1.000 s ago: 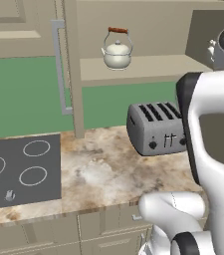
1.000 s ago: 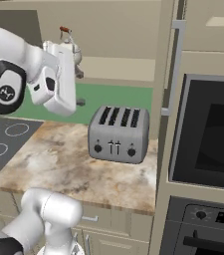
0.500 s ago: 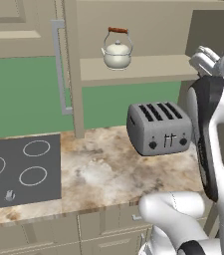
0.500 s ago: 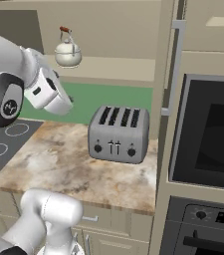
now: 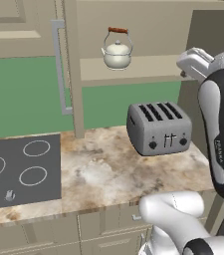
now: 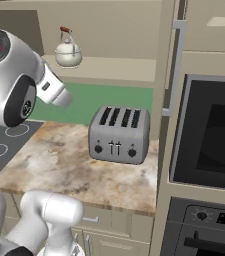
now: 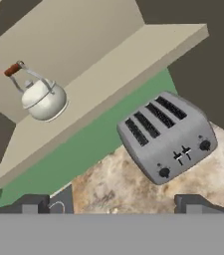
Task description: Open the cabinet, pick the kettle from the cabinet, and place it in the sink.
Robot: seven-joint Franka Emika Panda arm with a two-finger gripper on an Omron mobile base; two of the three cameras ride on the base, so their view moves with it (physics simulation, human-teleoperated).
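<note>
The cabinet [image 5: 133, 69] stands open, its left door swung out with the silver bar handle [image 5: 58, 64] showing. Its other door's edge and handle [image 6: 176, 65] show in the right base view. The cream kettle [image 5: 117, 50] [image 6: 67, 52] [image 7: 44, 97] sits upright on the cabinet shelf, untouched. My gripper [image 7: 111, 205] is open with nothing between its fingertips [image 7: 31, 203], well back from the kettle and looking at it and the toaster. The white hand [image 5: 197, 61] hangs to the right of the shelf, apart from the kettle. The sink is out of view.
A grey four-slot toaster [image 5: 158, 128] [image 6: 119, 134] [image 7: 166, 137] stands on the marbled counter [image 5: 103, 169] below the shelf. The black cooktop [image 5: 19, 172] lies at the left. A dark built-in oven [image 6: 209, 135] fills the tall unit on the right.
The arm has swung its hand down and away from the front of the kettle, which now shows unobstructed in the right base view. The kettle has not moved and the gripper stays open.
</note>
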